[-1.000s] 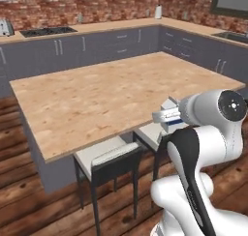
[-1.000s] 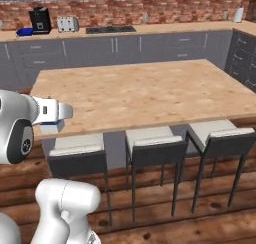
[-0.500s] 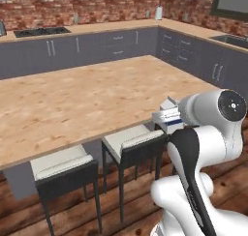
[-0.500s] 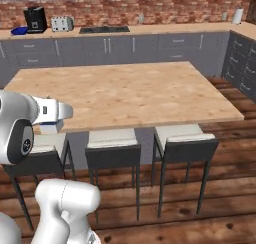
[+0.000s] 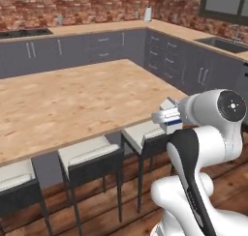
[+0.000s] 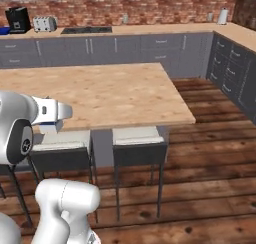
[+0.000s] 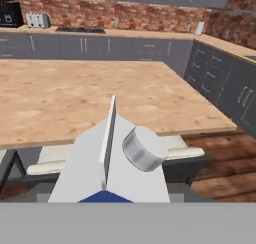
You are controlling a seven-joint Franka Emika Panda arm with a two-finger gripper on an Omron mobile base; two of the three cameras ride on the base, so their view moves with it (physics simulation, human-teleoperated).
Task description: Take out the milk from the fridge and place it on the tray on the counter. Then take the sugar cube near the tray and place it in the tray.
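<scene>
Close before the hand camera, the milk sits pinched in the claw, carried above the stools beside the island; keep it upright and level until the far counter

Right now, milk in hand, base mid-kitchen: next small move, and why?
Probably keep driving the base right toward the far counter. The gripper holds the milk over the stools by the island, and the coffee machine stands far off at the back left, so no set-down yet.
</scene>
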